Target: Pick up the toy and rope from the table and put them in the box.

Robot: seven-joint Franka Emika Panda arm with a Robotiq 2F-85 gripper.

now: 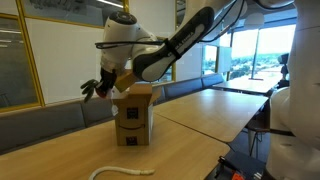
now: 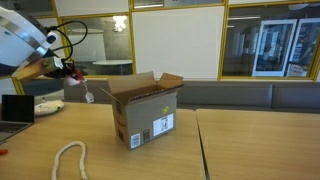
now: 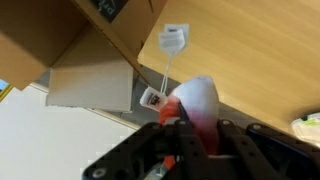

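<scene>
The gripper (image 1: 95,88) is pinching the toy (image 3: 197,102) between its two fingers. In the wrist view the toy looks red and whitish, and I cannot tell where its green part is. The toy is up in the air, not on the table (image 2: 260,140). It hangs near the box (image 2: 145,112), at about 10 o'clock from it in both exterior views, and it is not over the open top yet. A small white tag (image 3: 172,38) dangles from the toy on a thin string. The rope (image 2: 68,158) lies on the table at about 7 o'clock from the box in that exterior view, and nothing touches it. I think the job now is to carry the toy over the box and drop it in. To do that well, the arm should slide toward 4 o'clock and stay high enough to pass above the raised flap (image 2: 122,87). The tag could catch on that flap, so the arm should go slowly. The fingers should let go only when the toy hangs right over the middle of the hole. Then the toy should fall inside and not bounce off an edge.
</scene>
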